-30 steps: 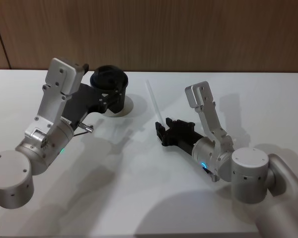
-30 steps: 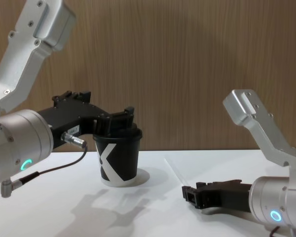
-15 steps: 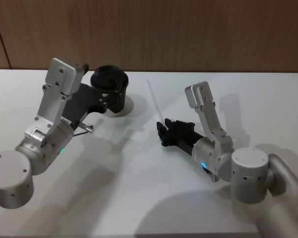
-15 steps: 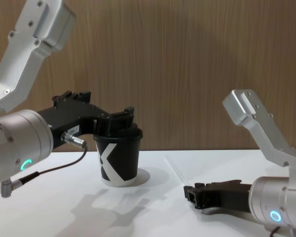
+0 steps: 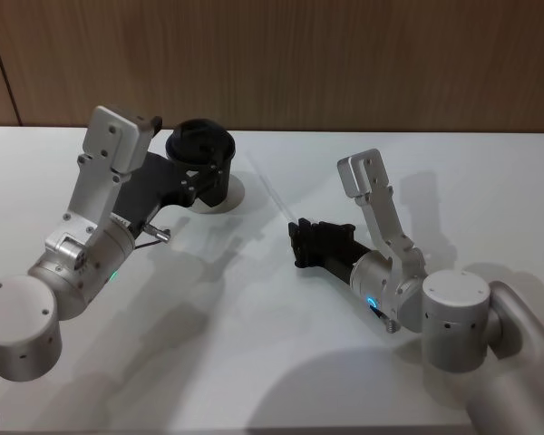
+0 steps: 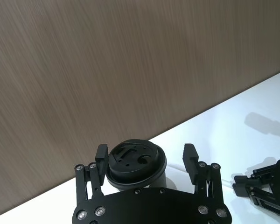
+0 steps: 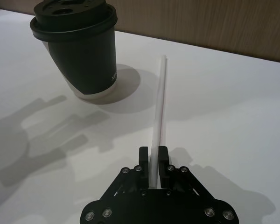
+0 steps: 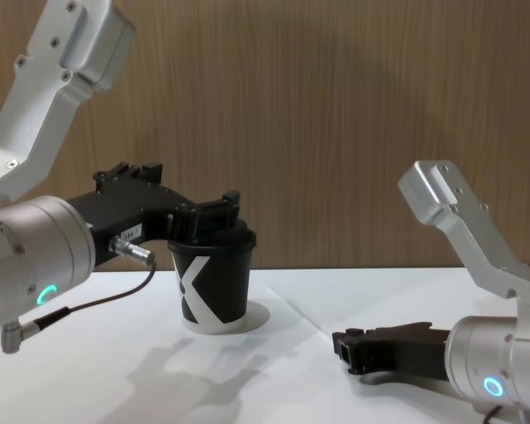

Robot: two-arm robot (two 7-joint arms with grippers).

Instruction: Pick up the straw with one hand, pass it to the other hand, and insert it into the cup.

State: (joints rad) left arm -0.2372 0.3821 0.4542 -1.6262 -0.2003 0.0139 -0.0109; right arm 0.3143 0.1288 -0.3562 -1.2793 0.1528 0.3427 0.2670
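Far left, over the white table (image 5: 254,353): left gripper (image 6: 145,150) on the arm with the green ring light (image 8: 44,294) and the metal-plugged black cable (image 8: 97,309). Jaws open wide, one finger on each side of the cup's domed lid (image 6: 135,160), clamping nothing. One finger right against the lid's rim, the other a little apart from it. Small label beside the plug, too small to read.

Between those fingers, the cup (image 8: 225,283): black, upright on the table close to the back edge and the wooden wall (image 5: 344,63). Big white K-like mark (image 8: 190,281) facing the chest camera. A thin line of white print down the side in the right wrist view, unreadable. Raised marks on the lid, unreadable too.

To the right of the cup, well apart from it, the straw (image 7: 161,102): near end pinched between the closed fingers of the right gripper (image 7: 154,154), the rest pointing away toward the wall and slightly toward the cup's side. Cannot tell whether its far tip rests on the table or hangs just above.

Right gripper low over the table, on the arm with the blue ring light (image 8: 492,386).

Bare white table between cup and straw, in front of both arms and off to the far right; little room behind the cup before the wall.
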